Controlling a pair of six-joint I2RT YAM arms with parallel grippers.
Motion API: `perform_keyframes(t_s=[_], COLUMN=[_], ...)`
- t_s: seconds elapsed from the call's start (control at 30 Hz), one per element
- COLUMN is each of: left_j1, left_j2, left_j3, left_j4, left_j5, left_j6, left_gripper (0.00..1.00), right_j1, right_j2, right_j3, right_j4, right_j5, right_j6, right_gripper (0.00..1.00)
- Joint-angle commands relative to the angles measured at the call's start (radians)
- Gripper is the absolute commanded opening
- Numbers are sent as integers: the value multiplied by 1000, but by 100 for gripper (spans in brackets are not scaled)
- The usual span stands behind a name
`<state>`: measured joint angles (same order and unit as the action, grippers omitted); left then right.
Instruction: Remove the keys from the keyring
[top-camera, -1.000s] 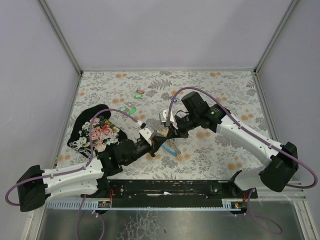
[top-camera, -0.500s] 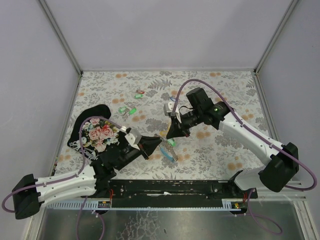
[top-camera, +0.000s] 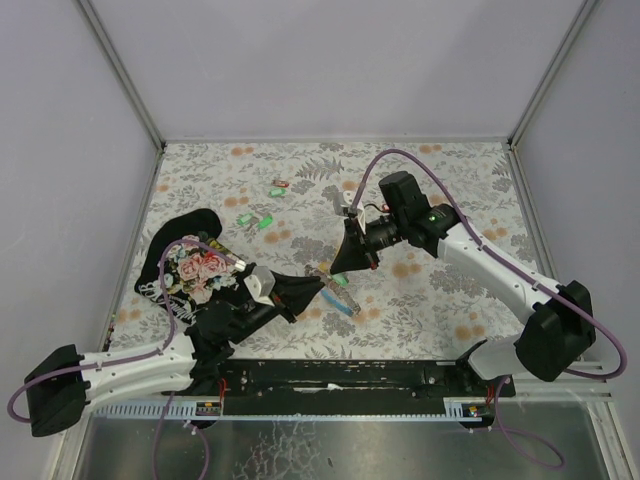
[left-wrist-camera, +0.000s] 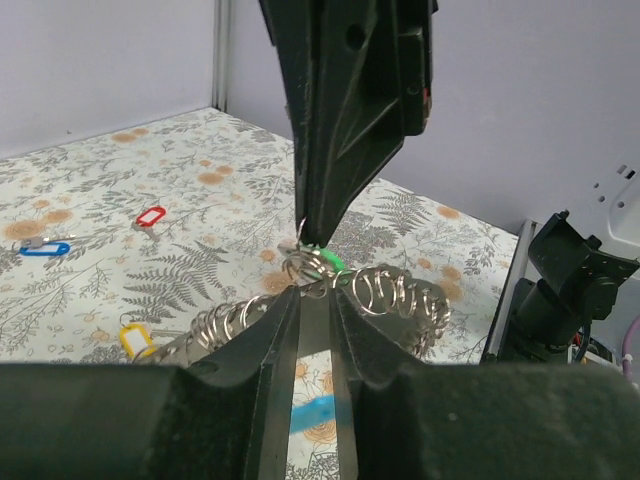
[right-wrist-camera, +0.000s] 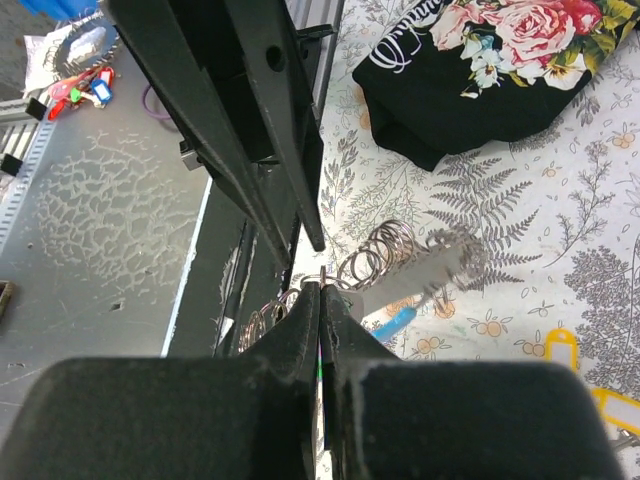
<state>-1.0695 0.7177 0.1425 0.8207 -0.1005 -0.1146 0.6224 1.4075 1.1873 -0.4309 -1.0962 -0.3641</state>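
The keyring (top-camera: 338, 298) is a grey strap loop strung with metal rings and has one blue section (left-wrist-camera: 315, 412). It hangs well above the table between the two arms, seen in the left wrist view (left-wrist-camera: 400, 295) and the right wrist view (right-wrist-camera: 420, 275). My right gripper (top-camera: 340, 272) points mostly sideways and is shut on the small green key (left-wrist-camera: 325, 260) and its ring at the strap's top; a green sliver shows between its jaws (right-wrist-camera: 322, 285). My left gripper (top-camera: 320, 284) stands open by a narrow gap (left-wrist-camera: 312, 295), its tips right at the strap. I cannot tell if they touch it.
A black floral cloth (top-camera: 190, 265) lies at the left, beside my left arm. Loose tags lie on the patterned table: green ones (top-camera: 266, 222), a red one (left-wrist-camera: 150, 216), a blue one (left-wrist-camera: 42, 248) and a yellow one (left-wrist-camera: 135, 338). Walls close in the table's far and side edges.
My left arm has drawn back toward its base and its jaws have parted a little. The right gripper has stayed shut on the green key, rising slightly.
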Motion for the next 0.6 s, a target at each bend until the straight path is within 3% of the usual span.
perform_keyframes(t_s=[0.0, 0.57], left_j1=[8, 6], left_j2=[31, 129], left_j3=[12, 47], left_j4=[126, 161], left_j5=[34, 25], left_j6=[15, 1], left_gripper=[18, 19], right_j1=[-19, -21], right_j2=[1, -3], right_j3=[-12, -24], right_j4=[105, 118], right_j5=[-78, -74], right_j6=[85, 91], right_gripper=[0, 0])
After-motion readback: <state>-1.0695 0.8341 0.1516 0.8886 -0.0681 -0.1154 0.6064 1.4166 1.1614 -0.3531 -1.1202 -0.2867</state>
